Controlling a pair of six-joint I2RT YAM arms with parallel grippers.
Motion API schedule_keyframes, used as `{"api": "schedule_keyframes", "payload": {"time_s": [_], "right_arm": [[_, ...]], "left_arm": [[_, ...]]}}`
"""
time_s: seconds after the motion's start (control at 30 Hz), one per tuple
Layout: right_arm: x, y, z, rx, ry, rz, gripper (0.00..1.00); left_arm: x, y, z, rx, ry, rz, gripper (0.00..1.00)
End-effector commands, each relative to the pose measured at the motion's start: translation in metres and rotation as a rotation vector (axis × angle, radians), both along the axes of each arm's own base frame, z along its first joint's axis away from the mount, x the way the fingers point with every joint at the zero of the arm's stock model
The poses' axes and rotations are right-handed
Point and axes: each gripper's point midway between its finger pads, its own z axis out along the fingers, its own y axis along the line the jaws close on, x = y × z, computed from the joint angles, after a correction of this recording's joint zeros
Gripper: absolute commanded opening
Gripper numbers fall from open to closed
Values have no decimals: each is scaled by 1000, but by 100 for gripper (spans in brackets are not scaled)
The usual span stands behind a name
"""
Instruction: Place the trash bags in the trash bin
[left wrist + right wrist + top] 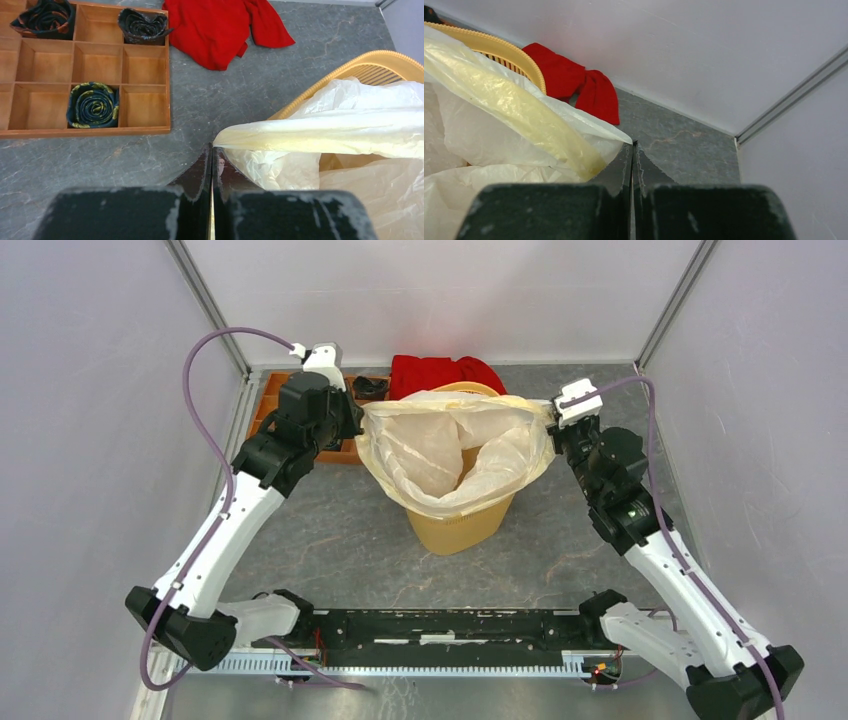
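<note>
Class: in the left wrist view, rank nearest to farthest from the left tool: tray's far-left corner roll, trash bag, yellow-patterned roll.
1. trash bag, pinched by the left tool.
2. yellow-patterned roll, left, near row of the tray.
3. far-left corner roll, far row.

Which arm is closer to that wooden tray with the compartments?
Left. The left arm is right beside the wooden tray; the right arm is beyond the trash bin, on its opposite side.

The trash bin (460,530) can be entered from above, its mouth lined by the trash bag (430,455). Its left and right rims are blocked by the left gripper (211,150) and right gripper (632,146), both clamped on the bag's edge. The far side is crowded by a red cloth (440,373) and, far left, a wooden tray (85,131). Bare table (330,540) is offered on the near side.
</note>
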Motion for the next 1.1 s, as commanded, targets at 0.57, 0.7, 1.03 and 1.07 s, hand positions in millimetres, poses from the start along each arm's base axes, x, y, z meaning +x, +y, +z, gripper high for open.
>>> {"api": "schedule_keyframes", "payload": {"time_s": [0.57,0.7,1.03,1.07], "right_arm": [[20,29,-57,171,386,203,50],[8,-19,-9,93,321,-11,73],[-8,30,95,51,9,339,85],[-7,44,98,73,-5,407,85]], "left_arm": [[40,-14,-28,-189,76,-118,2],[34,-19,-28,-212,90,-149,2],[25,-23,-28,-234,99,-178,2],[25,-24,-29,-237,101,-183,2]]}}
